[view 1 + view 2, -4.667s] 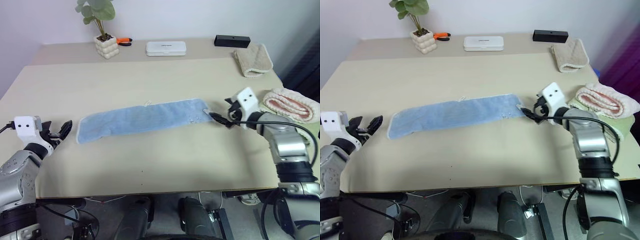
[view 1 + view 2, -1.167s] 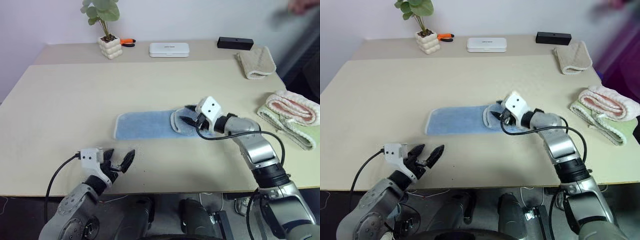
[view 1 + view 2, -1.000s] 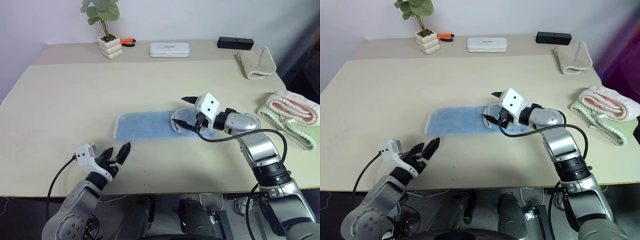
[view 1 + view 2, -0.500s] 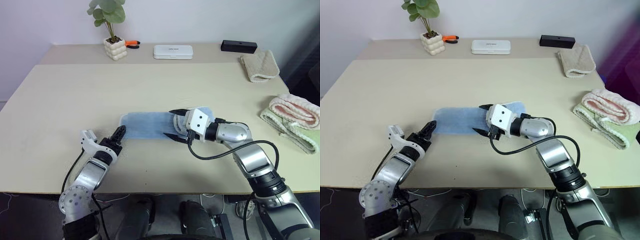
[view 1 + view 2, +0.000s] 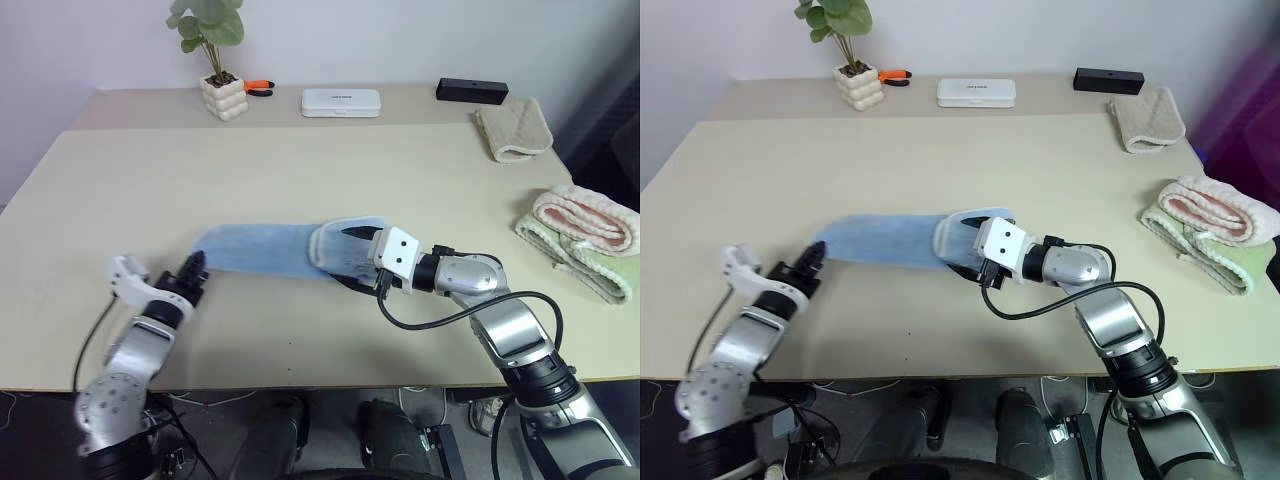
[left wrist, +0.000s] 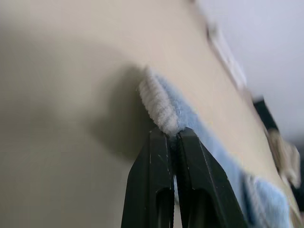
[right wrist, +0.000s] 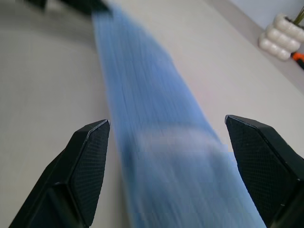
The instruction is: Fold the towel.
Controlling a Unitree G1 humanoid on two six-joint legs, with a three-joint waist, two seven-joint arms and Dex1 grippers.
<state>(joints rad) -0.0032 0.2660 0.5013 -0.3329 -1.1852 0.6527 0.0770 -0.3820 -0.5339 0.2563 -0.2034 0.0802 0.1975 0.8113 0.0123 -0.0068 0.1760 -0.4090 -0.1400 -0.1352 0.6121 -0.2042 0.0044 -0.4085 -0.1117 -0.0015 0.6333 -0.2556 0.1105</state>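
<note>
Towel (image 5: 262, 250) lies stretched across the middle of the beige table (image 5: 330, 150), light blue, with its right end folded back over itself into a rounded flap. Left gripper (image 5: 195, 270) sits at the towel's left end, its two black fingers (image 6: 151, 166) pinched tight together on the pale stitched edge there. Right gripper (image 5: 355, 258) sits at the folded right end with its jaws spread wide, one finger above the flap and one below it near the table, straddling the cloth without closing on it.
</note>
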